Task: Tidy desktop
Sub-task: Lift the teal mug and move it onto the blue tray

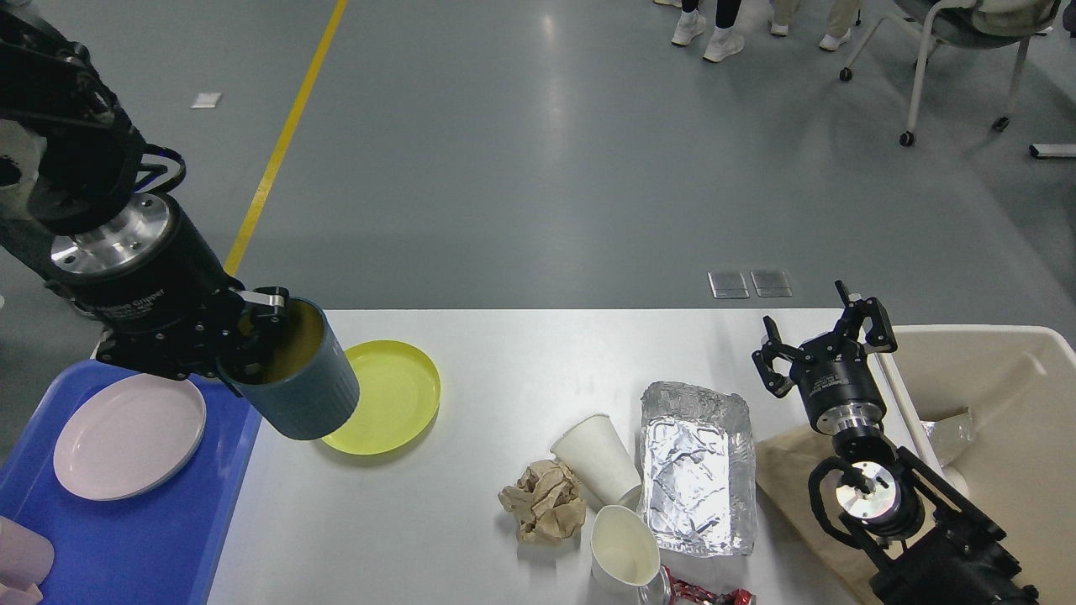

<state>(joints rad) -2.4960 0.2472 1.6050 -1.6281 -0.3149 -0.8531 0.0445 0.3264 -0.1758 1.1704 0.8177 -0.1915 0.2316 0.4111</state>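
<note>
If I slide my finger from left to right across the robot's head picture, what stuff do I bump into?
Blue tray → pink plate → grey-blue cup → yellow plate → crumpled brown paper → foil tray → beige bin.

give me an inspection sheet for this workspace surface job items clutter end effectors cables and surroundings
Surface: white desktop, partly covered.
Job's things: blue-grey cup held above the desktop's left edge; yellow plate; pink plate on blue tray.
Clutter: crumpled brown paper, two white paper cups, foil tray, red wrapper; beige bin at right.
End effectors: left end effector shut on the cup rim; right end effector open, empty.
Cables: black loops at both wrists.
Surroundings: grey floor, yellow line, chair, people's feet.
</note>
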